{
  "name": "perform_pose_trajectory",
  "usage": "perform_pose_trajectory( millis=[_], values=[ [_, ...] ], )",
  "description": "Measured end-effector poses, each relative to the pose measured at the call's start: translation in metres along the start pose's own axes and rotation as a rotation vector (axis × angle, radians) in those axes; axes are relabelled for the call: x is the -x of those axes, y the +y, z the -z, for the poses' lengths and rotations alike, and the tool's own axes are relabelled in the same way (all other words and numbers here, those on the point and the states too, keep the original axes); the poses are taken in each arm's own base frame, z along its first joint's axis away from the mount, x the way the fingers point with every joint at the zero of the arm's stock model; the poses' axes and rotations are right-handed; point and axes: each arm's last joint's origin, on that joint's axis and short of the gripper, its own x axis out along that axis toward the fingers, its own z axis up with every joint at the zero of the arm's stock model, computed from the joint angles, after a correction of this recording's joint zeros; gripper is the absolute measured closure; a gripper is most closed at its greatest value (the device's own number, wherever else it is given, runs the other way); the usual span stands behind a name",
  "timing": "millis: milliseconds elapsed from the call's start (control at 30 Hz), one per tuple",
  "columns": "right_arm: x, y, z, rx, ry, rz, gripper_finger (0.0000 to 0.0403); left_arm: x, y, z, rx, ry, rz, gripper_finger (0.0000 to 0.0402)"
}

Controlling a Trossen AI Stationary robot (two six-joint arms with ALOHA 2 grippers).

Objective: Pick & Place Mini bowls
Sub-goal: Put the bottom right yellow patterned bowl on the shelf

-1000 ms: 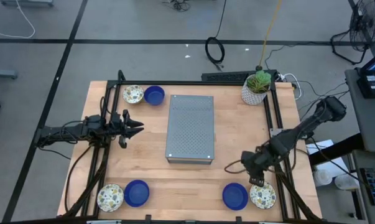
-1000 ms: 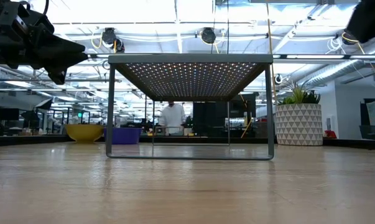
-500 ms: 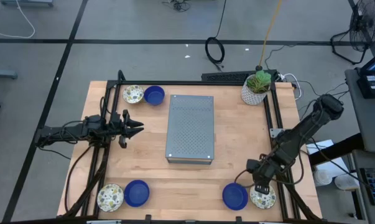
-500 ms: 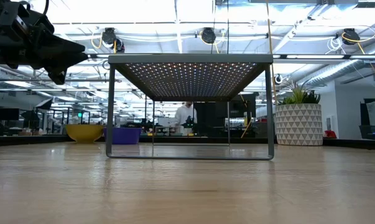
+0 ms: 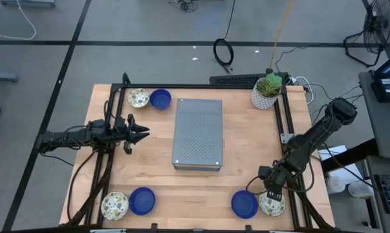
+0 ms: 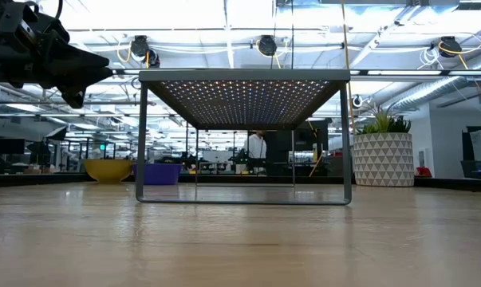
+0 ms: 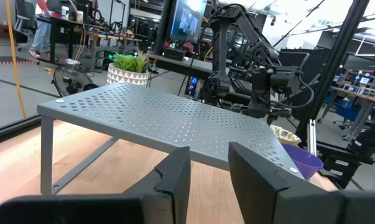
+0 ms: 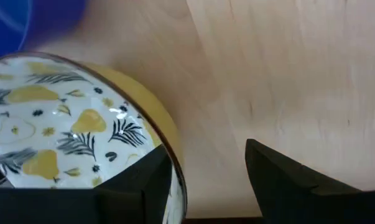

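Six mini bowls sit on the wooden table in pairs, each on its base. A patterned one and a blue one are at the far left. Another patterned one and a blue one are at the near left. A blue one and a patterned, yellow-walled one are at the near right. My right gripper hangs open over this last bowl. One finger is above its inside and the other is outside the rim. My left gripper waits open at the table's left, level.
A grey perforated metal rack stands on four legs at the table's middle. A white pot with a green plant is at the far right corner. Black frame rails run along both sides. Bare wood lies around the rack.
My right gripper has moved toward the table's near edge and down. It has come from a little higher and farther off to just above the patterned bowl at the near right. The bowls have stayed in place.
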Motion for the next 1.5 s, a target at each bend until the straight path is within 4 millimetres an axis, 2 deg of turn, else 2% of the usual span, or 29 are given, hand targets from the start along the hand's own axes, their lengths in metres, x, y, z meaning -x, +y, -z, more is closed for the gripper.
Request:
perform_pose_trajectory(
  millis=[133, 367, 500, 633, 967, 1233, 1500],
  values=[
    [0.0, 0.0, 0.0, 0.028, 0.0, -0.002, 0.0264, 0.0, 0.0, 0.0, 0.0, 0.0, 0.0, 0.0289],
    [0.003, -0.005, 0.0, 0.024, 0.007, 0.024, 0.039, 0.0, 0.0, 0.0, 0.0, 0.0, 0.0, 0.0289],
    [0.012, -0.016, 0.004, -0.057, 0.012, 0.088, 0.0394, 0.0, 0.0, 0.0, 0.0, 0.0, 0.0, 0.0289],
    [0.024, -0.025, 0.006, -0.09, -0.08, 0.124, 0.0397, 0.0, 0.0, 0.0, 0.0, 0.0, 0.0, 0.0289],
    [0.055, -0.038, 0.003, -0.136, -0.384, 0.024, 0.04, 0.0, 0.0, 0.0, 0.0, 0.0, 0.0, 0.0289],
    [0.073, -0.045, 0.002, -0.087, -0.562, -0.042, 0.0401, 0.0, 0.0, 0.0, 0.0, 0.0, 0.0, 0.0289],
    [0.082, -0.046, -0.006, -0.004, -0.698, -0.04, 0.0401, 0.0, 0.0, 0.0, 0.0, 0.0, 0.0, 0.0289]
  ],
)
